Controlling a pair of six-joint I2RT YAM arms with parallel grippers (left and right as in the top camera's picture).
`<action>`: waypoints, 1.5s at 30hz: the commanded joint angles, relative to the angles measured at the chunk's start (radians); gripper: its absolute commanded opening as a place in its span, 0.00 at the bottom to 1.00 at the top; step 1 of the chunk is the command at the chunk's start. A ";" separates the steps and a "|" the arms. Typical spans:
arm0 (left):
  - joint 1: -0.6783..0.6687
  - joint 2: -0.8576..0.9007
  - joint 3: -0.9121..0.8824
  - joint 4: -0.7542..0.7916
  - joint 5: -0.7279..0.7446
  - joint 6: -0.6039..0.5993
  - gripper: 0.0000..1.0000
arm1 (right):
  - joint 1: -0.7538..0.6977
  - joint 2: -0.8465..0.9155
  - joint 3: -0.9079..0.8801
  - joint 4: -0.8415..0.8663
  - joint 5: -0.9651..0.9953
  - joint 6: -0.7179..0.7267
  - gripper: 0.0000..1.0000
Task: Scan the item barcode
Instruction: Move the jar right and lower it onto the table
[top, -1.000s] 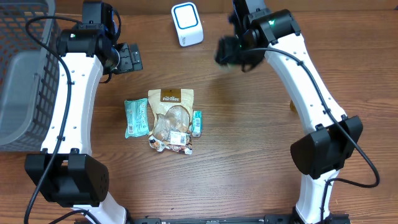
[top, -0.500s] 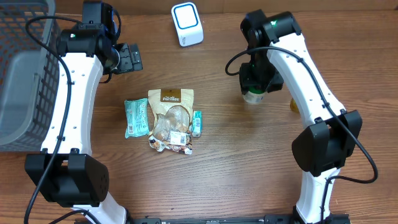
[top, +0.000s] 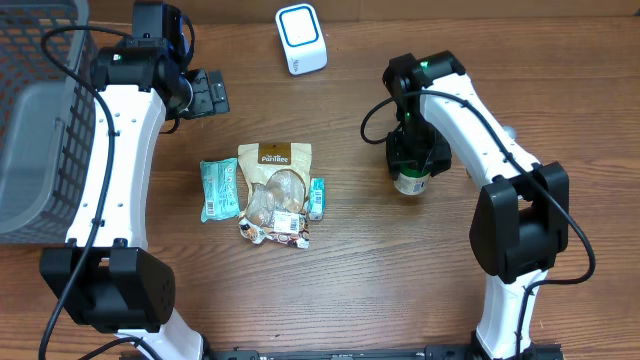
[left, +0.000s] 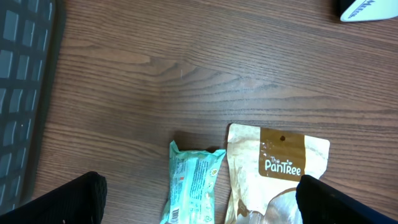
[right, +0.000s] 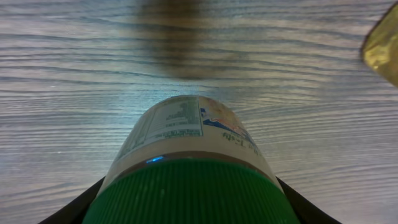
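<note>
My right gripper (top: 411, 160) is shut on a jar (top: 411, 183) with a green lid and a printed label, holding it upright at the table's right middle. In the right wrist view the jar (right: 186, 137) fills the lower frame, and the right gripper (right: 186, 208) clamps it at the lid. I cannot tell whether its base touches the wood. The white and blue scanner (top: 300, 38) stands at the back centre, well away from the jar. My left gripper (top: 205, 93) hangs open and empty at the back left, and in its own view the left gripper (left: 202, 202) is above the packets.
A teal packet (top: 218, 188), a PanTree pouch (top: 274, 190) and a small teal bar (top: 316, 197) lie together mid-table. A grey wire basket (top: 40, 120) fills the left edge. A gold object (right: 382, 43) lies just right of the jar.
The right arm has carried the jar from beside the scanner forward and down to the right middle of the table. The left arm has stayed still.
</note>
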 joint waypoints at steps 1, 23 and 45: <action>-0.006 -0.008 0.012 0.000 0.002 -0.003 0.99 | -0.004 -0.014 -0.031 0.022 0.011 -0.005 0.50; -0.006 -0.008 0.012 0.000 0.002 -0.003 1.00 | -0.004 -0.014 -0.046 0.053 0.045 -0.005 0.56; -0.006 -0.008 0.012 0.000 0.002 -0.003 0.99 | -0.069 -0.014 -0.193 0.144 0.176 0.006 0.62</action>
